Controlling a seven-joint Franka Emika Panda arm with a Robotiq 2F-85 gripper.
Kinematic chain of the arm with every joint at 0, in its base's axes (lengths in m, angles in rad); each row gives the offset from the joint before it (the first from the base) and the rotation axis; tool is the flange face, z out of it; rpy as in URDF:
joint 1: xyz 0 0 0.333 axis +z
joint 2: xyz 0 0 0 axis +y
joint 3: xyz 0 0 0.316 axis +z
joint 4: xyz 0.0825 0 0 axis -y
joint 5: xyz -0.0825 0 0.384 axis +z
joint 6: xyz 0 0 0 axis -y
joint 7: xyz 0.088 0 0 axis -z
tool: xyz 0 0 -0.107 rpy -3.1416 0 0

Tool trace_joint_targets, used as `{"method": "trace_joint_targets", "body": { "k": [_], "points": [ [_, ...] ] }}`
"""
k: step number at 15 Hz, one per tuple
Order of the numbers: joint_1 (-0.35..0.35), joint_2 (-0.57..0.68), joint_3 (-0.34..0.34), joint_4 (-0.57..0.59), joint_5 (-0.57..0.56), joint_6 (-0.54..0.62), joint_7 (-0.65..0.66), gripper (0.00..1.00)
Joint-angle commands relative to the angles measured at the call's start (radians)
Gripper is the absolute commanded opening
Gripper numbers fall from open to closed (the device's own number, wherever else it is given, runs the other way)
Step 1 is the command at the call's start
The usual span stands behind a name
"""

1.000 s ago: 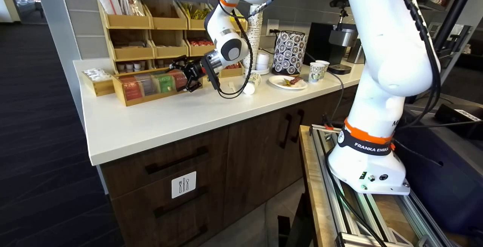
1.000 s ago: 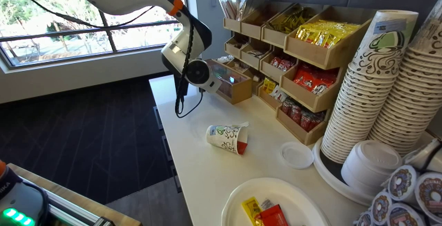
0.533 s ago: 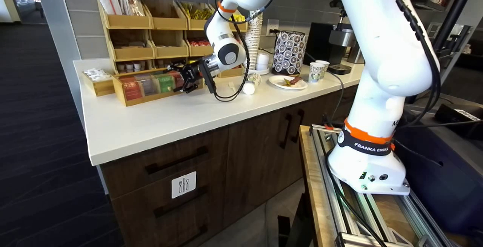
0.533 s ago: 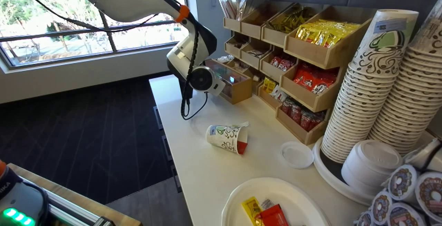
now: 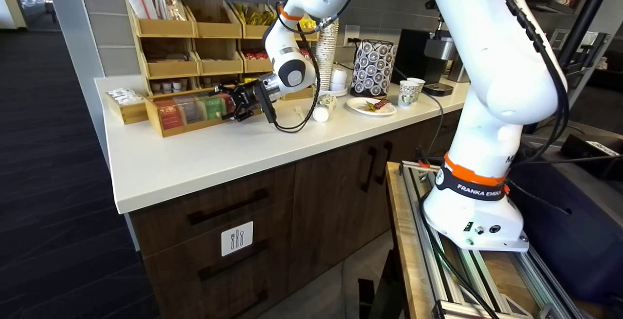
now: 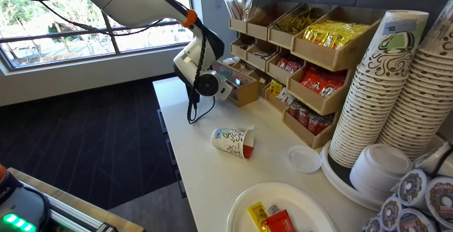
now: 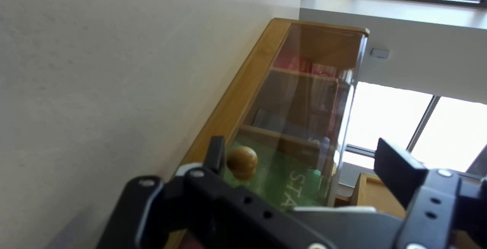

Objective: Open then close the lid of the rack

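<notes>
The rack point(image 5: 207, 122) is a low light-wood box on the counter, with red, grey and green packets in it. Its see-through lid point(image 7: 300, 100) lies flat over the compartments and bears a round wooden knob point(image 7: 242, 161). My gripper point(image 7: 304, 161) is spread wide over the lid near the green packet. In the wrist view the left finger point(image 7: 215, 154) stands right beside the knob; whether they touch I cannot tell. The right finger point(image 7: 399, 169) is beyond the lid's far edge. An exterior view has the gripper point(image 5: 225, 102) at the rack's near end; elsewhere the wrist hides it.
Behind the rack rises a tiered wooden shelf point(image 5: 170, 69) with bins. A small box point(image 5: 131, 113) of white packets adjoins its far end. A paper cup point(image 6: 226, 141) lies on its side near the arm. A plate point(image 6: 311, 214) and cup stacks point(image 6: 368, 111) are farther along.
The wrist has sunk slightly, shifting left in an exterior view and right in an exterior view, so the gripper lies a bit lower over the rack. The lid and rack look unmoved.
</notes>
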State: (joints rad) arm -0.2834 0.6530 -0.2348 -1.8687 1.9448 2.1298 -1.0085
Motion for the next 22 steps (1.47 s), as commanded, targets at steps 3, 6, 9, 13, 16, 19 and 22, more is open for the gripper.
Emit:
{"method": "trace_joint_targets", "body": {
  "k": [3, 6, 9, 13, 16, 19, 22],
  "points": [
    [-0.003, 0.044, 0.0, 0.035, 0.089, -0.028, -0.053, 1.0],
    [-0.005, 0.045, 0.002, 0.031, 0.099, -0.052, -0.04, 1.0],
    [-0.011, 0.039, 0.001, 0.024, 0.096, -0.083, -0.024, 1.0],
    [-0.021, 0.018, -0.003, 0.005, 0.096, -0.138, -0.026, 1.0],
    [-0.028, -0.001, -0.008, -0.017, 0.09, -0.184, -0.022, 1.0],
    [-0.037, -0.013, -0.014, -0.032, 0.086, -0.228, -0.014, 1.0],
    [-0.043, -0.03, -0.019, -0.047, 0.088, -0.268, -0.013, 1.0]
  ]
}}
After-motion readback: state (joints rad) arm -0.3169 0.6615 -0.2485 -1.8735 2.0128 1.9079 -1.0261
